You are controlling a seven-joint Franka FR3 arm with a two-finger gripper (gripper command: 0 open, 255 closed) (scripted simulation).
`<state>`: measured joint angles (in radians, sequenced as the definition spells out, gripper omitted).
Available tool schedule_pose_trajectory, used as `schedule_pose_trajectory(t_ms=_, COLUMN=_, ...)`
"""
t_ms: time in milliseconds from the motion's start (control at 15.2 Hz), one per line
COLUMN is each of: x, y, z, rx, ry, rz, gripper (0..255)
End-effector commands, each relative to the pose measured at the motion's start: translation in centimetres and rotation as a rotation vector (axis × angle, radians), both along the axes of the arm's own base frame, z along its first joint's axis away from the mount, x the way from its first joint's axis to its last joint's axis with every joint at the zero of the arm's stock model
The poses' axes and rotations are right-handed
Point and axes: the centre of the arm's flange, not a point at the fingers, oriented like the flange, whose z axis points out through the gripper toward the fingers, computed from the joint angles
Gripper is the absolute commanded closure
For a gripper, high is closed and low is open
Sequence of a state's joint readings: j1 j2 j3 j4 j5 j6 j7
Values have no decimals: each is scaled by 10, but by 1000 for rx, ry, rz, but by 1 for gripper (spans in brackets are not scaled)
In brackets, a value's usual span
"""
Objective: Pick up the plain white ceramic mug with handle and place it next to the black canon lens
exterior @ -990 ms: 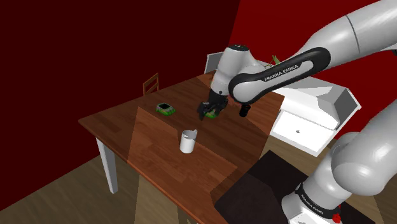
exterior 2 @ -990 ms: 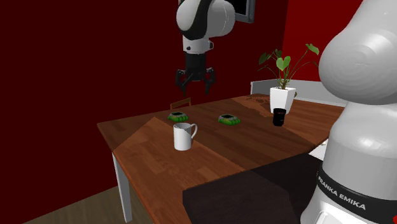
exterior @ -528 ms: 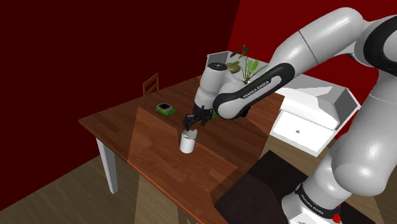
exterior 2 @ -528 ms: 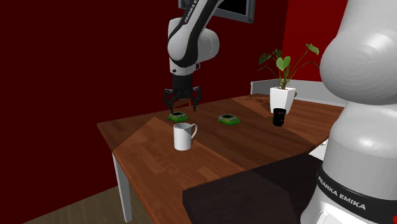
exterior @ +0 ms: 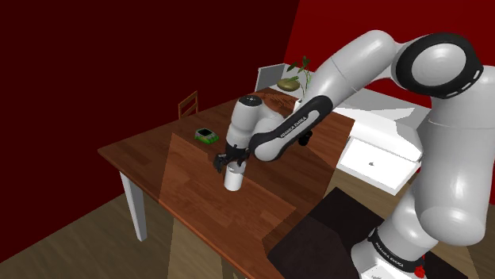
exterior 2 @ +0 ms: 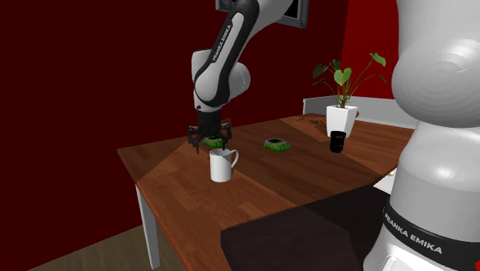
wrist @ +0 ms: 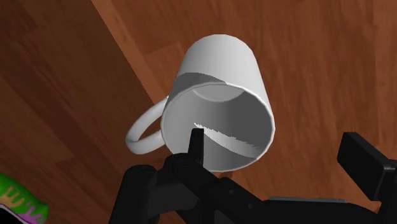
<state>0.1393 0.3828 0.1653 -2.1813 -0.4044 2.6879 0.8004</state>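
White mug [exterior 2: 220, 166], one; black lens [exterior 2: 337, 142], one.

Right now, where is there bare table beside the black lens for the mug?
Bare wood of the table lies between the black lens and the green-rimmed object, and on the lens's side nearer the second exterior camera. Behind it, the white plant pot crowds close.

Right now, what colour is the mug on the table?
White all over, the mug shows best in the wrist view.

The white arm [exterior: 349, 67] reaches out and bends down. Its black gripper [exterior: 230, 161] points downward, fingers [wrist: 362, 159] spread apart.
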Motion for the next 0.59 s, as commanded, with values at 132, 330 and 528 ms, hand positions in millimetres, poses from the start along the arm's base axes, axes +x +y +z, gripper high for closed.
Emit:
schedule_pose_trajectory(t_ms=132, x=4, y=0, z=-21, rx=0, ry=0, rz=0, gripper=0)
schedule_pose_trajectory(t_ms=330, x=5, y=-1, z=-29, rx=0, ry=0, rz=0, gripper=0)
schedule_pose_trajectory(t_ms=528, x=5, y=-1, z=-29, rx=0, ry=0, rz=0, gripper=0)
